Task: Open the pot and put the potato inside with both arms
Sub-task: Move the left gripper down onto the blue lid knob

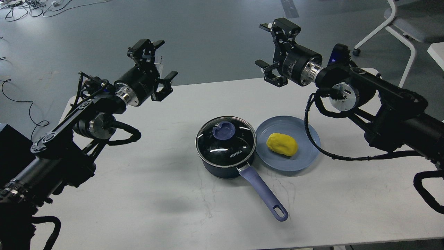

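A dark pot (226, 163) with a blue-purple handle (263, 192) stands mid-table, covered by a glass lid (225, 141) with a blue knob (224, 130). A yellow potato (282, 144) lies on a blue plate (305, 158) just right of the pot. My left gripper (158, 59) is open and empty, raised well left of and behind the pot. My right gripper (269, 48) is open and empty, raised behind the plate over the table's far edge.
The white table (156, 194) carries only the pot and plate. A white chair frame (399, 31) stands at the back right. Cables lie on the grey floor at the far left.
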`<action>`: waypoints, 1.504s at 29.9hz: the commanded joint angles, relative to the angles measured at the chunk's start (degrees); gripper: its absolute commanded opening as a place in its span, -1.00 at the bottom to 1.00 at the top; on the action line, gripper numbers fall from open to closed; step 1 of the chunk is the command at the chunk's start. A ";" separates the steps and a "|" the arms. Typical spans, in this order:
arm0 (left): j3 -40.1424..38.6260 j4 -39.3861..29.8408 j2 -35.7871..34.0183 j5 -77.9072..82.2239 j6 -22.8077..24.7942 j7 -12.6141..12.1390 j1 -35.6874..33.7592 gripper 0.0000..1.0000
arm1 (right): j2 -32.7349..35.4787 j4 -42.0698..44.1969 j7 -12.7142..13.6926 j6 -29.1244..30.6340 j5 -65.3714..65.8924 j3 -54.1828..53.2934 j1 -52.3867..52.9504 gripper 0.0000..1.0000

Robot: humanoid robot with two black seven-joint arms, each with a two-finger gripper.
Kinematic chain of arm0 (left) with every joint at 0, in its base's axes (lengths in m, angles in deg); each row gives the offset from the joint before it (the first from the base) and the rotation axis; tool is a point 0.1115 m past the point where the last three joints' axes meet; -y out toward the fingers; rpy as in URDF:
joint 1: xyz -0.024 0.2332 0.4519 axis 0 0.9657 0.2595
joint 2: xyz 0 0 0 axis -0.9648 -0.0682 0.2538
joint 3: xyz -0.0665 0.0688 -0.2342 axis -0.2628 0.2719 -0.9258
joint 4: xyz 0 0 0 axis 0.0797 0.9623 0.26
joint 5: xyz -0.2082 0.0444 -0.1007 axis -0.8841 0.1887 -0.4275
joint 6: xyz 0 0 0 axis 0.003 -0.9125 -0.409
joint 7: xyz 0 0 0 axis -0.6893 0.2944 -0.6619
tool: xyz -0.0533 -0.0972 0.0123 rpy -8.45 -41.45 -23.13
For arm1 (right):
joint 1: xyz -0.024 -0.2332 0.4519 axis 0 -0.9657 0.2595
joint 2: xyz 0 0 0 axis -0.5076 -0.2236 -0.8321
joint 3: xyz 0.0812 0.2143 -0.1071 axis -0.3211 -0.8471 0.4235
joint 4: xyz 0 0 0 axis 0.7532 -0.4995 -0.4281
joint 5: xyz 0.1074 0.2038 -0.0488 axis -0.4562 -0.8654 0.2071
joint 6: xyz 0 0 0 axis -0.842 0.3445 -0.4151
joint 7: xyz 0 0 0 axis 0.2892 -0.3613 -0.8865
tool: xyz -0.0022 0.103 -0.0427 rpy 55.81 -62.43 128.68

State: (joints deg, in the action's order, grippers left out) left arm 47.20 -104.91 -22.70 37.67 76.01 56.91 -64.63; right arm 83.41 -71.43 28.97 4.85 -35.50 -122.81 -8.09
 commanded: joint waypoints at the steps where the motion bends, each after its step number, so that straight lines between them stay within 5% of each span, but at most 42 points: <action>1: 0.45 -5.39 -1.07 16.79 -6.67 3.43 -1.06 0.96 | 0.35 0.22 0.00 -0.38 0.00 -0.16 -0.17 1.00; 4: -0.43 -15.49 -8.09 28.22 -11.60 4.57 -1.06 0.96 | 0.53 1.89 -0.09 -0.38 -0.26 -0.42 -0.61 1.00; 8: 0.53 -16.56 -9.24 36.30 -16.08 7.46 -1.15 0.96 | 2.02 1.81 -0.18 -0.64 -0.35 -0.34 -1.92 1.00; 20: 20.66 -21.40 -13.99 84.48 -18.72 8.44 0.35 0.96 | 4.75 2.25 -0.35 -0.73 -0.35 -1.04 -2.54 1.00; 23: 22.77 -21.84 -13.55 86.07 -19.26 11.16 -0.09 0.95 | 5.10 4.26 -0.35 -0.73 -0.35 -1.22 -2.63 1.00; 45: 25.92 -9.10 0.69 97.41 -20.48 11.61 0.35 0.89 | 4.13 5.94 -0.26 -0.11 -0.53 -7.46 -9.57 1.00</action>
State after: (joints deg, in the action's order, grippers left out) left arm 71.45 -116.13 -22.80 134.99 55.91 68.40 -64.30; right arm 87.47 -65.52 28.76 4.85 -36.03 -130.15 -17.50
